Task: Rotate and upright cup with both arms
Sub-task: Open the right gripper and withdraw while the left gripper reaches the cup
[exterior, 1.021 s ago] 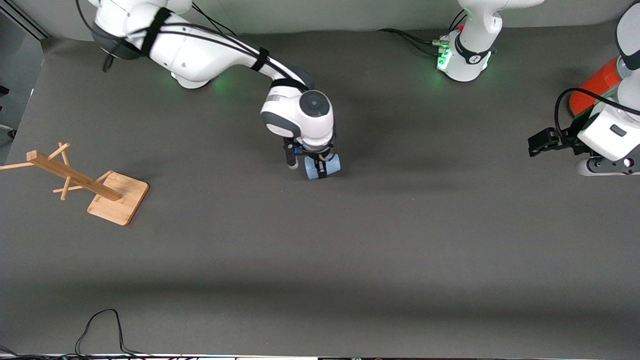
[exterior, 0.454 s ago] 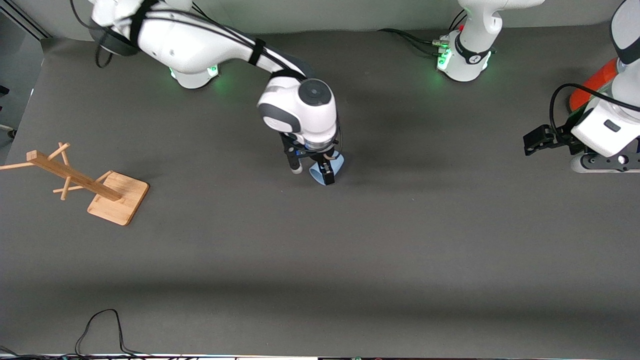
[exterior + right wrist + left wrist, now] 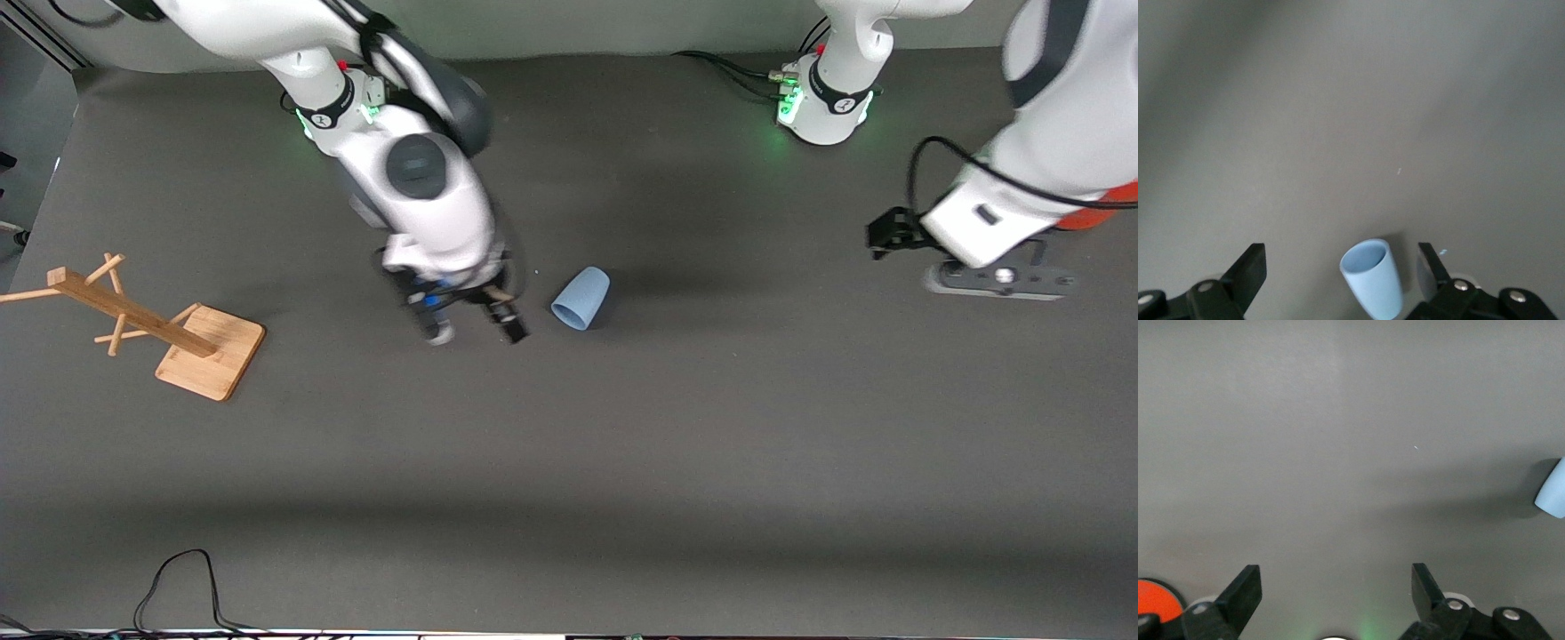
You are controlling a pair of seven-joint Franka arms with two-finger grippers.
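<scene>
At the right arm's end of the grey table (image 3: 711, 444) stood a wooden rack (image 3: 147, 320) with slanted pegs on a square base, touched by nothing. Next along, the right arm (image 3: 418, 187) reached down from its green-lit base, and the right gripper (image 3: 471, 334) hung high over the mat with its two black fingers spread wide and nothing between them; the right wrist view showed the same, both fingers (image 3: 1245, 273) parted and clear of any object. Just beside that gripper, toward the left arm's end, the cup (image 3: 581, 298) lay on its side on the table, loose and untouched by either arm, its open mouth turned toward the front camera and slightly toward the right arm's end, its narrower base pointing up the table toward the robots' bases. In the right wrist view the cup (image 3: 1373, 277) lay between the spread fingers but apart from both, its mouth facing the camera. Well apart from the cup, the left arm (image 3: 1049, 116) held the left gripper (image 3: 1336, 587) above bare mat, released, its fingers wide and empty; the cup (image 3: 1551, 490) appeared only at the edge of the left wrist view. An orange-red can (image 3: 1107, 206) showed partly under the left arm, beside its gripper (image 3: 889, 233)
</scene>
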